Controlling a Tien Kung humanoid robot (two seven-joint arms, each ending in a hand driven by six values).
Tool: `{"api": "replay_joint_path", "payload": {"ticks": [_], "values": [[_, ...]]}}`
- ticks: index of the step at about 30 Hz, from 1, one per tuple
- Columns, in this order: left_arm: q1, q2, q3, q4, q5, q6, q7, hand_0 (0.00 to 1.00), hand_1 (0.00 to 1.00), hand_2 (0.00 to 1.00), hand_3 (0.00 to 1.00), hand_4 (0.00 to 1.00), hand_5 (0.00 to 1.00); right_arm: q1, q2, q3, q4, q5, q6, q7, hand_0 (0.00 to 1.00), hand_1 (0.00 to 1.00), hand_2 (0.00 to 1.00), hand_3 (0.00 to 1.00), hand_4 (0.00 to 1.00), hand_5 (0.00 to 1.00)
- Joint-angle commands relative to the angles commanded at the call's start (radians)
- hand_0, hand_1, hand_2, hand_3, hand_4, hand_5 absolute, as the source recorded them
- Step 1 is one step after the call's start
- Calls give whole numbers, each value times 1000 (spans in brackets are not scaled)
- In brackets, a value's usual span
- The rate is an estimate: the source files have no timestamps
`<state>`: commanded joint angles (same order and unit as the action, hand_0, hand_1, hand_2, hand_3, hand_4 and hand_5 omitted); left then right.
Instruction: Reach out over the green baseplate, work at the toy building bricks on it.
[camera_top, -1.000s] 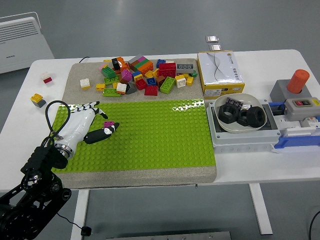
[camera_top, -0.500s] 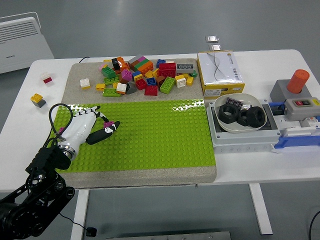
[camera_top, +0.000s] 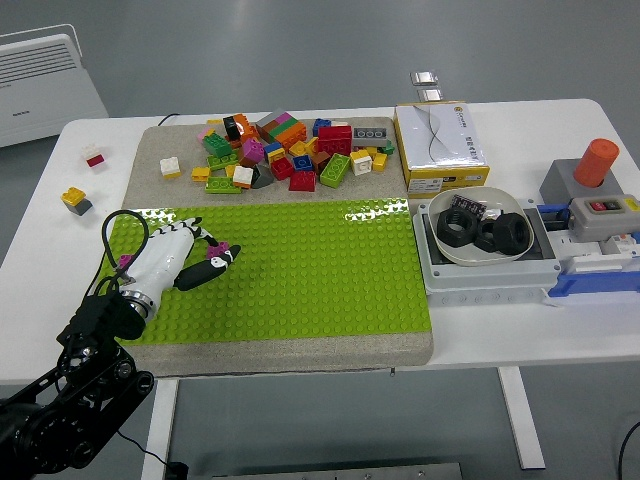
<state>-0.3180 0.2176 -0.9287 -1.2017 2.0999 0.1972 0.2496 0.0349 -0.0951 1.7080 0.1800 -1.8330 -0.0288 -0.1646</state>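
In the head view, the robot's white-shelled left hand (camera_top: 172, 257) lies low over the left part of the bright green studded baseplate (camera_top: 300, 265), its black-and-white fingers (camera_top: 214, 262) pinched round a small magenta toy brick (camera_top: 216, 248), which sits at the fingertips on the studs. Over the last second the hand has barely moved, only sinking slightly, and the magenta brick has stayed about where it was at the fingertips. That suggests the brick is resting in place on the plate, not yet pressed home. The heap of loose multicoloured bricks (camera_top: 290, 152) on the grey mat behind the plate looks unchanged, as do two stray bricks (camera_top: 83, 178) on the white worktop (camera_top: 520, 330). The right hand is out of view.
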Motion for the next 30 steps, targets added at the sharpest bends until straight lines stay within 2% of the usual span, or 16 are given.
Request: {"api": "replay_joint_path", "payload": {"ticks": [30], "values": [[13, 2, 4, -11, 5, 1, 6, 998, 972, 947, 643, 775, 998, -3, 1, 6, 0, -2, 1, 0, 682, 755, 811, 783, 766, 933]]}}
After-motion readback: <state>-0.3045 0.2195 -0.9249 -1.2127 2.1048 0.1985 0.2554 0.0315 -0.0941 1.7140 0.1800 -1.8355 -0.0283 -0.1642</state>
